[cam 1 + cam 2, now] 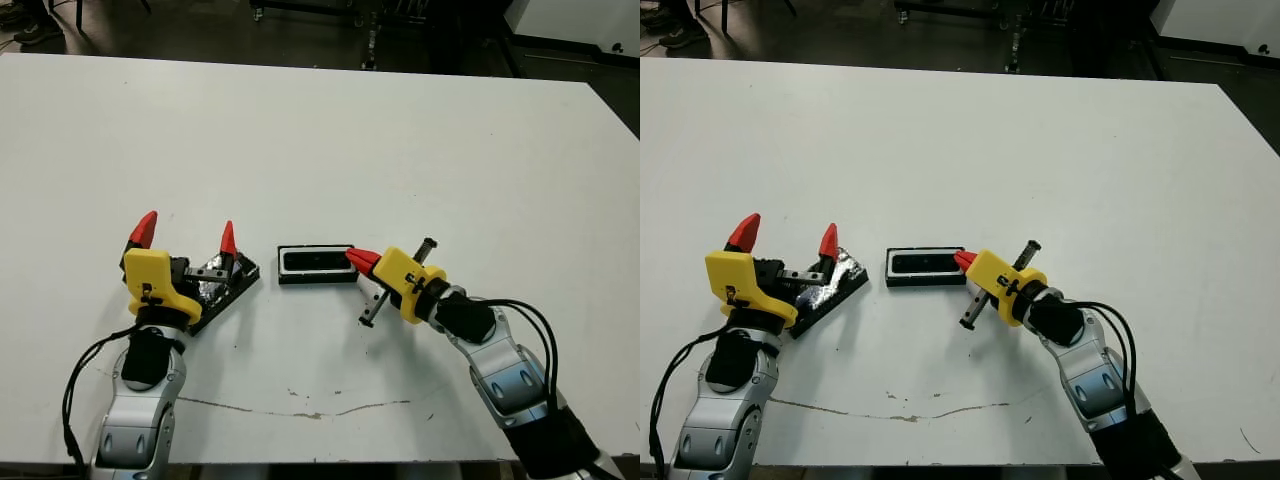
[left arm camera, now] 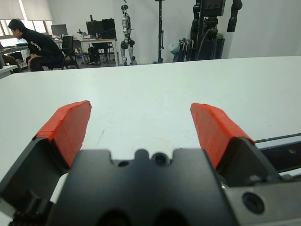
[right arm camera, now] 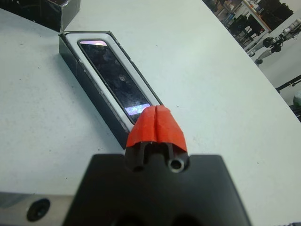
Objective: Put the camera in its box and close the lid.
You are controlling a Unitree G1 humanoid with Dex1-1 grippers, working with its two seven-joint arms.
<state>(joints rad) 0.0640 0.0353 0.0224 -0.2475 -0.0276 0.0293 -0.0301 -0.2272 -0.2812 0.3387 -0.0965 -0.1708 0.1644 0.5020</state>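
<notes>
The camera (image 3: pixel 115 80) lies flat inside the box (image 1: pixel 317 264), which sits near the middle of the white bench (image 1: pixel 330 140) toward its near edge. The right gripper (image 1: pixel 359 259) has its red fingers (image 3: pixel 156 125) clenched together, empty, at the box's right end. Just left of the box, the lid (image 1: pixel 222 286) lies tilted on the bench, with the left gripper (image 1: pixel 186 234) over it, fingers (image 2: pixel 215 128) spread wide and released.
</notes>
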